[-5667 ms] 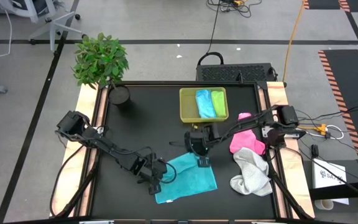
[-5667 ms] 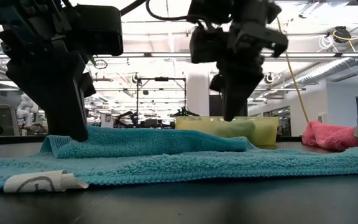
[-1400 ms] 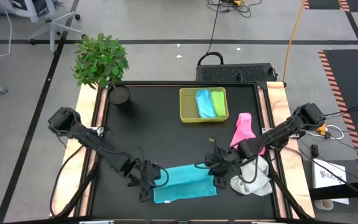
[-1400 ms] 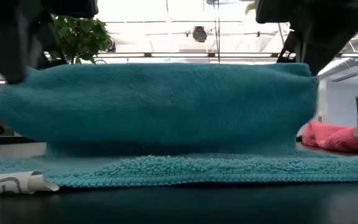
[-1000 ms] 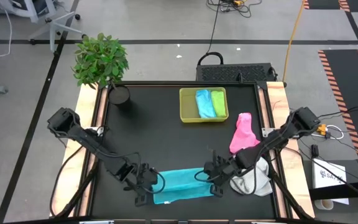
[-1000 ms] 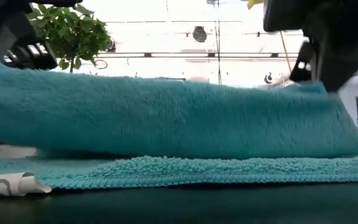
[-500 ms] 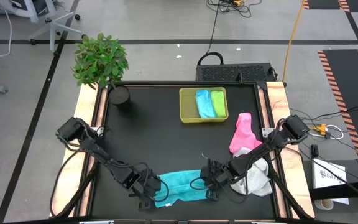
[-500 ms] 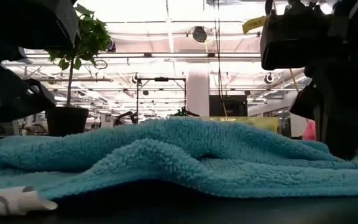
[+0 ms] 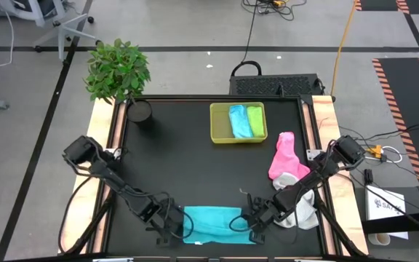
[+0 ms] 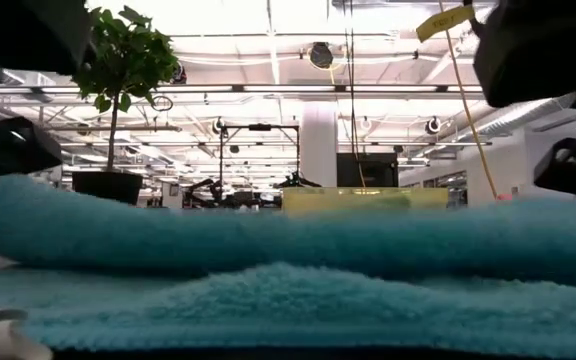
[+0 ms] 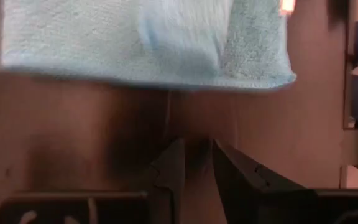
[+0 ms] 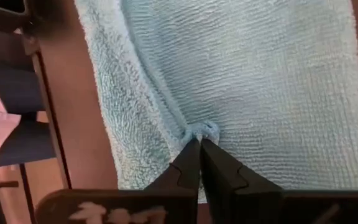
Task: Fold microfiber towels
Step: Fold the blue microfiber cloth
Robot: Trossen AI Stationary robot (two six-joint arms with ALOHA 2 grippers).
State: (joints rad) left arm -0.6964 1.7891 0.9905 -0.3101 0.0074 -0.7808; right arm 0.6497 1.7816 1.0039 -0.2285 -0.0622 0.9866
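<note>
The teal towel [image 9: 211,224] lies folded along the table's near edge, its upper layer resting on the lower one [image 10: 288,300]. My left gripper [image 9: 172,228] stands at the towel's left end. In the left wrist view its fingers [image 11: 196,152] are a little apart, with nothing between them and the towel [image 11: 142,37] beyond them. My right gripper [image 9: 253,226] is at the towel's right end, shut on the cloth. A pink towel [image 9: 284,156] and a white towel [image 9: 302,209] lie at the right. A blue towel [image 9: 238,121] and a green towel [image 9: 254,121] lie in the tray. My right gripper pinches a small bunch of the teal towel's top surface [image 12: 199,130] between its two fingertips, a little in from the towel's right end. The fingers slant down onto it. The cloth puckers at the pinch, and the rest lies flat on the table.
A yellow-green tray [image 9: 218,125] stands at the far middle of the table. A potted plant [image 9: 118,69] stands at the far left corner. The white towel lies close behind my right arm. The black tabletop [image 9: 173,160] between tray and teal towel is bare.
Both grippers have gone down and toward the table's near edge with the towel's lifted edge. That edge has come over and now lies on the lower layer, so the towel is folded in half. My left gripper has let go of its end.
</note>
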